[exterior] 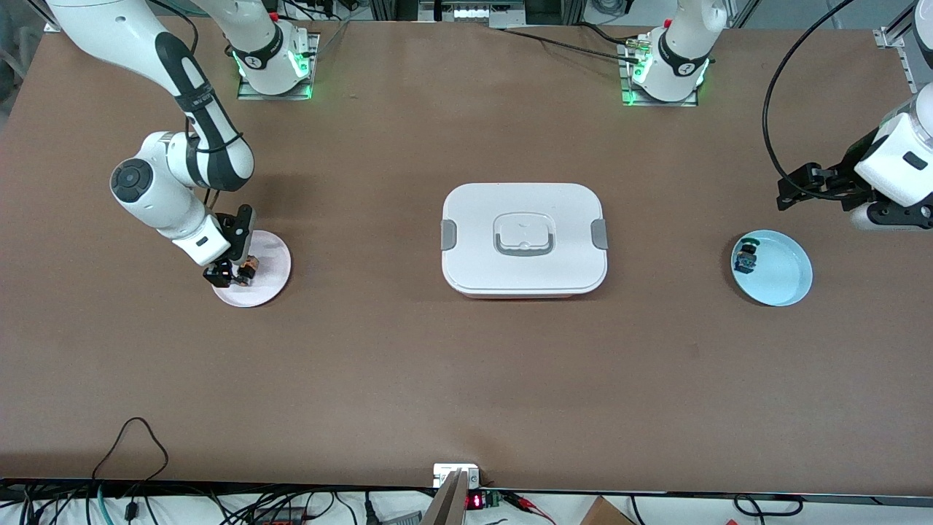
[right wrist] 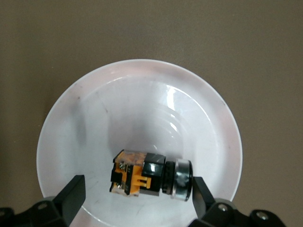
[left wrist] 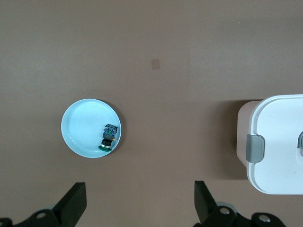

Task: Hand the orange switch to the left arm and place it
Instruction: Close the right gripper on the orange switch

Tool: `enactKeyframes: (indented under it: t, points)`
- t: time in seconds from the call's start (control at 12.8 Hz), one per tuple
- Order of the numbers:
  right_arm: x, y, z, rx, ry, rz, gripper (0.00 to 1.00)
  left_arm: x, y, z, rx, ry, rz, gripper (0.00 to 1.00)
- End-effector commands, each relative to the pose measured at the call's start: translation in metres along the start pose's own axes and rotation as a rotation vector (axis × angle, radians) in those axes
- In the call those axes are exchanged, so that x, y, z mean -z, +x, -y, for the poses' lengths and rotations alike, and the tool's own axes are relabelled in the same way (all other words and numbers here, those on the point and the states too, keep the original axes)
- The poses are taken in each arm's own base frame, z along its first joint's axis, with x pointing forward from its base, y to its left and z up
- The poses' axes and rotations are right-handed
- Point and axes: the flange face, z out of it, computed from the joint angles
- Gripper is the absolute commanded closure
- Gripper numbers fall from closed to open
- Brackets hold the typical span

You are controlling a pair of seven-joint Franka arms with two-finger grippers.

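Note:
The orange switch (right wrist: 151, 177) lies on its side on a pale pink plate (right wrist: 142, 104) at the right arm's end of the table. My right gripper (right wrist: 137, 195) is low over the plate and open. The switch lies between its fingers, with one fingertip (right wrist: 201, 194) right beside the metal-ringed cap. In the front view the right gripper (exterior: 232, 273) partly covers the switch (exterior: 248, 268) on the plate (exterior: 270, 281). The white box (exterior: 524, 238) stands at the table's middle. My left gripper (exterior: 786, 195) waits in the air near the left arm's end, open (left wrist: 139, 203) and holding nothing.
A light blue plate (exterior: 783, 275) at the left arm's end holds a green-capped switch (exterior: 746, 255); the left wrist view shows this plate (left wrist: 83, 125), the green-capped switch (left wrist: 108, 138) and a corner of the box (left wrist: 279, 142). Cables run along the table's near edge.

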Motion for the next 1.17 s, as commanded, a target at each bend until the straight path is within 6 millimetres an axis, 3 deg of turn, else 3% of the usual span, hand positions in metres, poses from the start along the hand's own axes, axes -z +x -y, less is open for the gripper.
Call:
enactKeyframes:
  t: [0.0,0.63,0.7,0.86,0.94,1.09]
  points:
    - [-0.004,0.000,0.001,-0.014,0.005,-0.011,0.00,0.007,0.003,-0.002,-0.001,-0.012,0.002,0.00]
    - [-0.020,0.001,-0.001,-0.041,-0.001,-0.020,0.00,0.006,0.003,-0.002,-0.002,-0.013,0.003,0.00]
    - [-0.020,0.001,-0.001,-0.039,-0.001,-0.020,0.08,0.007,0.003,-0.002,-0.002,-0.013,0.002,0.00]
    - [-0.017,0.003,-0.003,-0.029,-0.007,-0.021,0.57,0.006,0.003,-0.002,-0.002,-0.013,0.003,0.00]
    - [-0.012,0.003,-0.007,-0.024,-0.018,-0.022,0.74,0.006,0.003,-0.002,-0.001,-0.013,0.003,0.00]
    - [0.008,0.016,-0.018,0.009,-0.029,-0.039,0.95,0.006,0.003,-0.002,-0.001,-0.013,0.003,0.00]
